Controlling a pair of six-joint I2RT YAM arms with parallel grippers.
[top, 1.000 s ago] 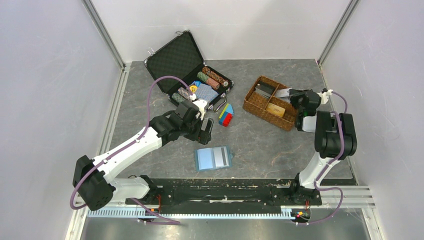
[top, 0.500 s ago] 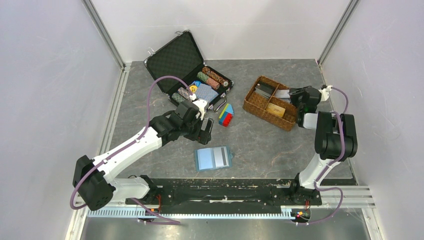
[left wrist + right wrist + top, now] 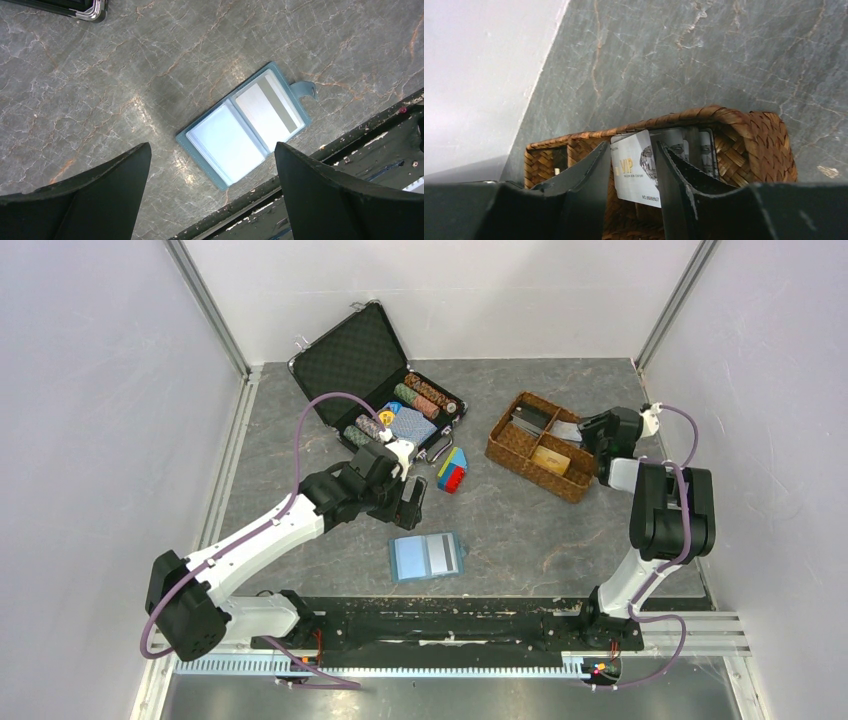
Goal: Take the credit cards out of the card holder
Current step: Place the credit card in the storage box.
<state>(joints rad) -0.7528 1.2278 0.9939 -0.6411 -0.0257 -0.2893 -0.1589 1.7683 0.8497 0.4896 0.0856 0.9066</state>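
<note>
One greyish plastic credit card (image 3: 636, 172), printed VIP, is between the jaws of the right gripper (image 3: 633, 150), which are opening to release it. It rests inside the brown woven wicker tray (image 3: 744, 117). An orange-yellow card (image 3: 551, 459) lies inside this tray, near these jaws. The flat light-blue folding card holder (image 3: 247, 125) lies open on the grey marbled table (image 3: 100, 75), below and between the jaws of the left gripper (image 3: 211, 147), which stand wide apart and hold nothing. A pale card with a grey stripe (image 3: 270, 106) sits in one pocket. I judge the step is dropping the card; the right jaws are already opening, next the left ones must go down to the holder
</note>
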